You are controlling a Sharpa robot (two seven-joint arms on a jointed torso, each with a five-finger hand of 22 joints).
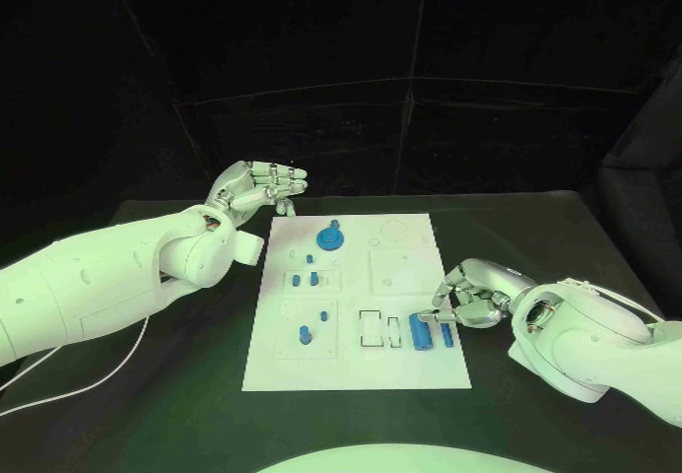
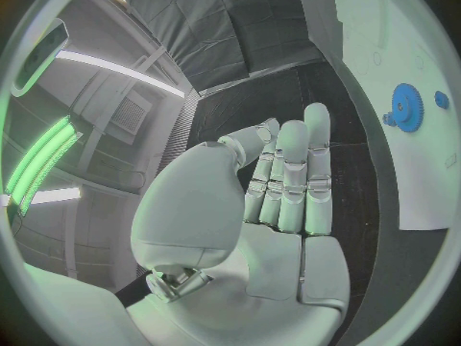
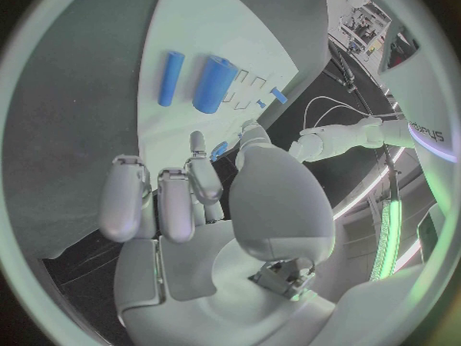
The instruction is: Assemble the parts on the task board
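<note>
head view shows the white task board [image 1: 356, 370] lying in the middle of the dark surface [image 1: 569, 236], with the blue parts spread over it. a blue gear [image 1: 333, 238] sits near the far end, small blue pieces [image 1: 302, 280] stand in the middle left, two more [image 1: 314, 325] lower left, and a thick blue cylinder [image 1: 421, 330] with a thin blue pin [image 1: 446, 333] lies near the right edge by some pale rectangular slots [image 1: 373, 330].

the right hand [image 1: 470, 299] hovers at the board's right edge just beside the cylinder, fingers partly curled and holding nothing as far as i can tell. the left hand [image 1: 264, 188] is raised beyond the board's far left corner, empty, fingers loosely bent.

my judgement: some pieces look seated, but the cylinder and pin lie loose, so assembly seems partway, with those two left.
</note>
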